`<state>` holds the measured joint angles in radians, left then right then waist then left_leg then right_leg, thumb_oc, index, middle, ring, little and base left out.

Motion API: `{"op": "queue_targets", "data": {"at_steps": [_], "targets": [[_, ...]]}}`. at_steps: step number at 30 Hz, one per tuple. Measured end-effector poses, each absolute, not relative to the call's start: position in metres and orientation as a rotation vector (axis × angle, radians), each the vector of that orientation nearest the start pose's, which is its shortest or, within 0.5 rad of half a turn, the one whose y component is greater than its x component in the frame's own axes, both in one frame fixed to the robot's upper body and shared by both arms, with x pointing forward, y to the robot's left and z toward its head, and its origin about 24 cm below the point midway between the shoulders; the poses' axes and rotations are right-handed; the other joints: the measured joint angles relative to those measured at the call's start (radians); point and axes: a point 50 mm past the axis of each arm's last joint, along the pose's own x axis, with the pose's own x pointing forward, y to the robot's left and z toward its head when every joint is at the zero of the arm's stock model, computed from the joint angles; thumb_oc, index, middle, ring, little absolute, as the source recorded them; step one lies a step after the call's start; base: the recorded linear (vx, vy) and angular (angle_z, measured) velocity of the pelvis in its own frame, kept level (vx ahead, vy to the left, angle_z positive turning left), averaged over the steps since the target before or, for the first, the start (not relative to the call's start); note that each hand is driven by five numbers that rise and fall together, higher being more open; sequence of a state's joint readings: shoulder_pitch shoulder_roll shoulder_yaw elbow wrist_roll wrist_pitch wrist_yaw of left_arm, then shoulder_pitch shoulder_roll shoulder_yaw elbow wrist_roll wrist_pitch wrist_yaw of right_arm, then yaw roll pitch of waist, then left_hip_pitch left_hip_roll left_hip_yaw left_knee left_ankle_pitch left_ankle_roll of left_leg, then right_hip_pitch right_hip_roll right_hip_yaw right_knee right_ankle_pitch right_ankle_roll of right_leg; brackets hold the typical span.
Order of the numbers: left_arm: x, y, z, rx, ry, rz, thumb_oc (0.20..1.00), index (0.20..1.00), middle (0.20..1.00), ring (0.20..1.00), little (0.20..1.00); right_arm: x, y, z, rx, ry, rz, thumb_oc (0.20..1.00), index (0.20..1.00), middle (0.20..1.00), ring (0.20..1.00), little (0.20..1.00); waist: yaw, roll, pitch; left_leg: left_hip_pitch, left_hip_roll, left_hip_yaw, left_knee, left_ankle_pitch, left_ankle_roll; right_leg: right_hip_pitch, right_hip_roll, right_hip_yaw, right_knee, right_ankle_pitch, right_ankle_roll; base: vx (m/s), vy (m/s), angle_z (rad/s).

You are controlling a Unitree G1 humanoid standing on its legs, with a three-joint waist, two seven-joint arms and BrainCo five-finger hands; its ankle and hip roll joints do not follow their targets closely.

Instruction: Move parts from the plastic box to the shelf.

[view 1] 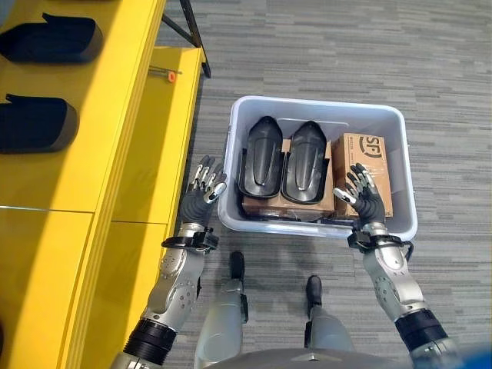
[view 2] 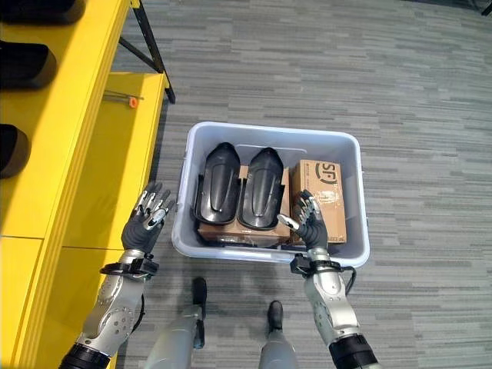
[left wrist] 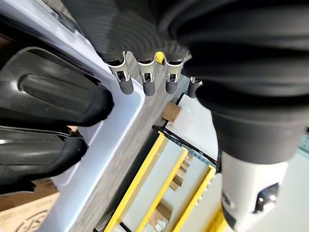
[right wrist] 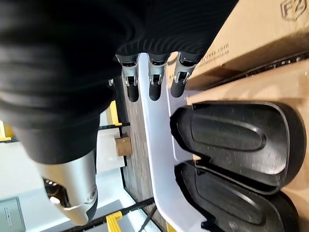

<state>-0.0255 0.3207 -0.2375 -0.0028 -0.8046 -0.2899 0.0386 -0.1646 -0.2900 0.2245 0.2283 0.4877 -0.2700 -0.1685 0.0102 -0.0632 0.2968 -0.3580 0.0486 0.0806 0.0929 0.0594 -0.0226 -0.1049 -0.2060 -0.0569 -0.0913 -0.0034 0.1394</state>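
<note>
Here the left hand point(view 1: 202, 190) is hovering just outside the plastic box point(view 1: 393, 123), fingers spread and holding nothing, with the yellow shelf point(view 1: 115, 146) on its outer side. The right hand point(view 1: 361, 194) is hanging over the near rim of the box, fingers likewise apart and empty, above a cardboard carton point(view 1: 361, 154). Between the two hands, two black parts point(view 1: 284, 161) are lying side by side on a second brown carton inside the box. Past the left hand, two more black parts point(view 1: 38, 77) are sitting on the shelf, something the head views are showing; the wrist views are giving the smooth tops of the parts in the box and the box wall close beside each hand's fingertips point(left wrist: 125, 87).
</note>
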Motion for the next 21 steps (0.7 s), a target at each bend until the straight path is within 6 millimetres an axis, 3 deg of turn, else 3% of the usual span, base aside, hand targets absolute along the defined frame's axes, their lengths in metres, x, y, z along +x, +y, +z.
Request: {"op": "queue_targets", "data": {"at_steps": [3, 7, 13, 21], "targets": [[0.258, 0.162, 0.072, -0.511, -0.192, -0.124, 1.000, 1.000, 1.000, 1.000, 1.000, 0.310, -0.162, 0.065, 0.178, -0.136, -0.053, 1.000, 1.000, 1.000, 1.000, 1.000, 0.015, 0.002, 0.045, -0.044, 0.000, -0.005, 0.018, 0.002, 0.002, -0.033, 0.001, -0.001, 0.000, 0.009, 0.000, -0.08, -0.009, 0.02], [0.264, 0.148, 0.079, -0.504, -0.203, -0.191, 1.000, 1.000, 1.000, 1.000, 1.000, 0.331, -0.168, 0.068, 0.153, -0.114, -0.137, 1.000, 1.000, 1.000, 1.000, 1.000, 0.050, 0.014, 0.068, -0.080, -0.004, -0.009, 0.035, 0.003, 0.008, -0.061, -0.002, -0.002, 0.000, 0.019, 0.002, -0.06, 0.007, 0.03], [0.269, 0.143, 0.085, -0.501, -0.217, -0.218, 1.000, 1.000, 1.000, 1.000, 1.000, 0.349, -0.176, 0.083, 0.172, -0.131, -0.237, 1.000, 1.000, 1.000, 1.000, 1.000, 0.065, 0.016, 0.110, -0.128, -0.005, -0.012, 0.057, 0.002, 0.010, -0.096, -0.002, -0.008, 0.000, 0.028, 0.003, -0.03, 0.011, 0.01], [0.275, 0.143, 0.092, -0.496, -0.231, -0.195, 1.000, 1.000, 1.000, 1.000, 1.000, 0.354, -0.196, 0.085, 0.170, -0.117, -0.358, 1.000, 1.000, 1.000, 1.000, 1.000, 0.077, 0.022, 0.134, -0.185, -0.011, -0.024, 0.086, 0.000, 0.017, -0.132, -0.006, -0.012, 0.000, 0.038, 0.004, -0.02, 0.002, 0.03]]}}
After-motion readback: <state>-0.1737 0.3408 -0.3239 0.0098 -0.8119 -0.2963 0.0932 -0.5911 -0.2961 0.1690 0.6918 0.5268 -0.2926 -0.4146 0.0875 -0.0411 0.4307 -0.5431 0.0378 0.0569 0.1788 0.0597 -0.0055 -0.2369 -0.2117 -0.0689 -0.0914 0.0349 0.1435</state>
